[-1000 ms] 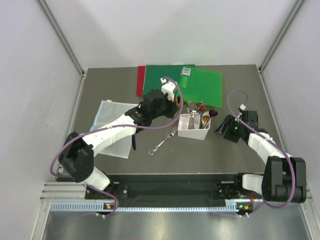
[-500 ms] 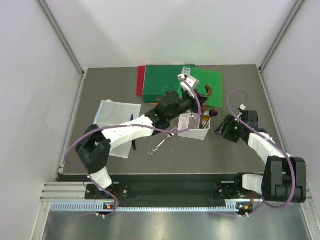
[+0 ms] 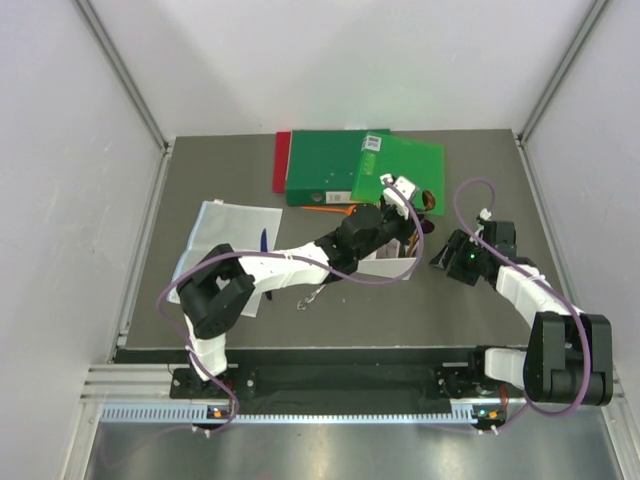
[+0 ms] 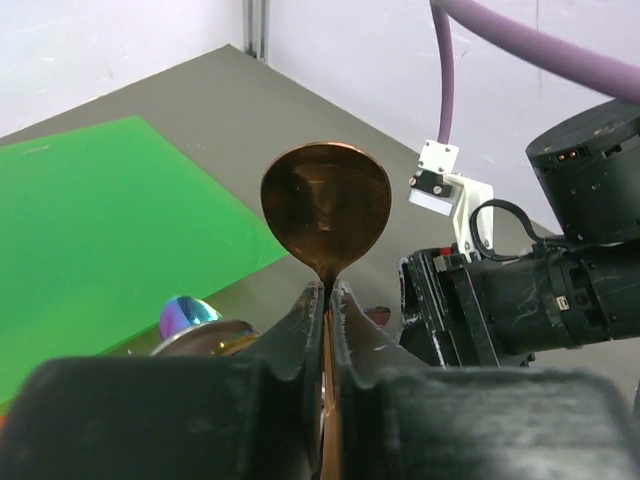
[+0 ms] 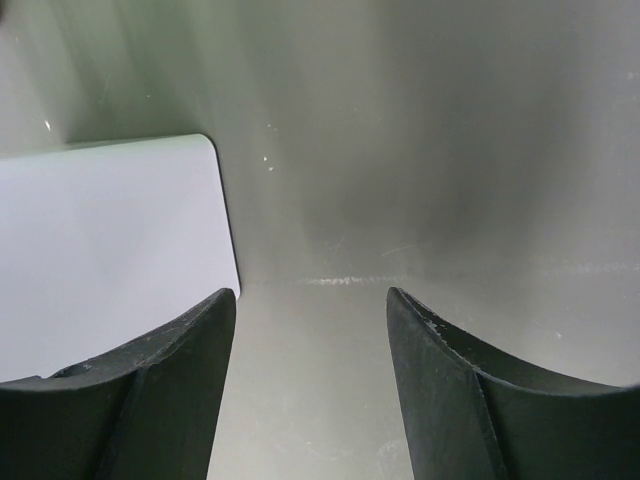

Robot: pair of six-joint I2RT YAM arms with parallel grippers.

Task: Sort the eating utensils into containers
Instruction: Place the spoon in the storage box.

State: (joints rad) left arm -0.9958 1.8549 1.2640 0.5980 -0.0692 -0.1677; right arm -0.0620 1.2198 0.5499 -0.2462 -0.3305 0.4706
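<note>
**While the spoon hangs by the bin, the left tool has it by the neck**

Since the copper-coloured spoon (image 4: 325, 215) is pinched just below its bowl, it rides in the air with the left tool (image 4: 327, 300), whose fingers are clamped together on its thin neck. Its long axis runs straight along the tool: the bowl leads, facing the wrist camera and pointing toward the right arm, while the handle runs back between the fingers and out of sight.

From above, the tool and spoon sit over the far right end of the bin (image 3: 398, 268), by the near corner of the green folder (image 3: 405, 160). The bin lies below and slightly nearer the arm bases, mostly hidden under the left arm. A rainbow utensil (image 4: 190, 315) pokes up just beneath the tool.

As I judge it, the drop depends on bringing that long axis down into a compartment.

The right tool (image 5: 310, 300) has its fingers wide apart around nothing and waits low on the desk (image 3: 220, 180), just beside the bin's right end.
</note>
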